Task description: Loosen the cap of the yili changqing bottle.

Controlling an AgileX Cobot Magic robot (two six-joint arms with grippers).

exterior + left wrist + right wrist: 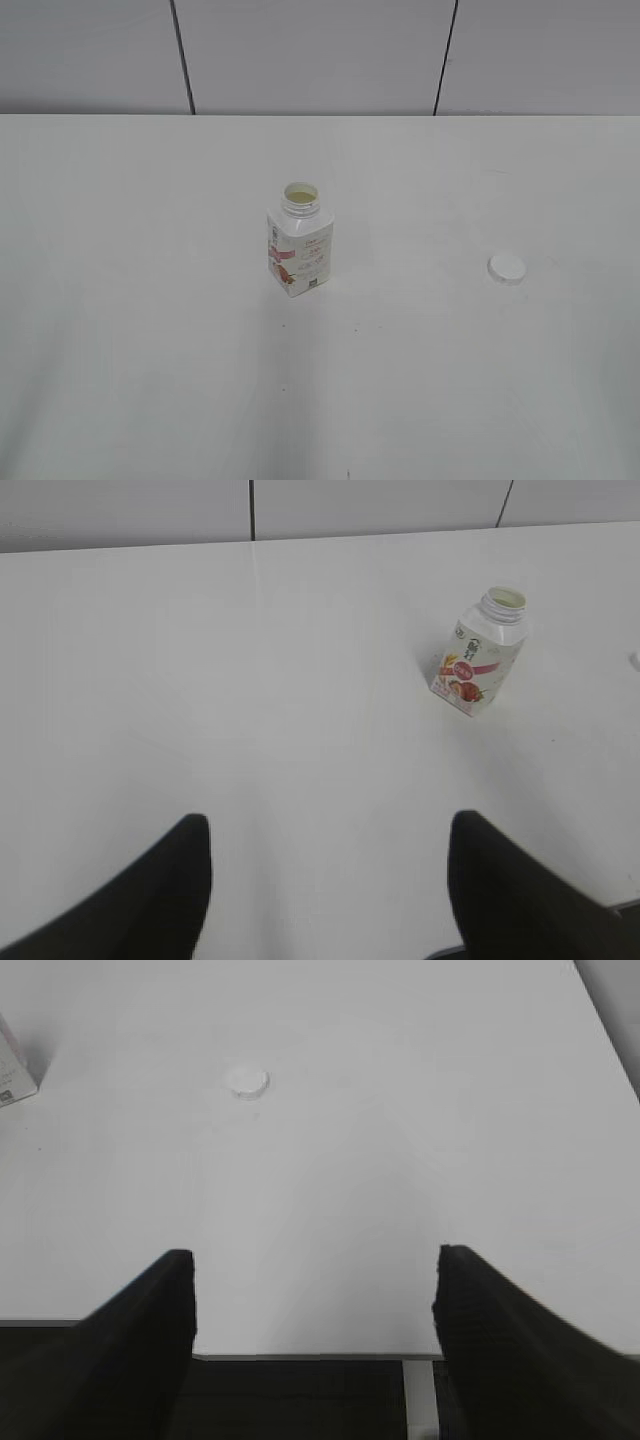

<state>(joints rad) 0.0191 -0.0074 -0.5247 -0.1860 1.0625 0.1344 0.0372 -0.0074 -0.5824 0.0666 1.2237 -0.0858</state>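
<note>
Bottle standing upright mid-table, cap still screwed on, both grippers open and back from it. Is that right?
Not quite. The exterior view shows the cap off, lying on the table to the right of the open yili changqing bottle. The rest holds: left gripper and right gripper are open.

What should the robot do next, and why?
Probably nothing more than keep both arms back. The cap is already off and lies on the table, apart from the yili changqing bottle, whose neck stands open. The left gripper and right gripper are both open and empty, so the loosening looks finished.
</note>
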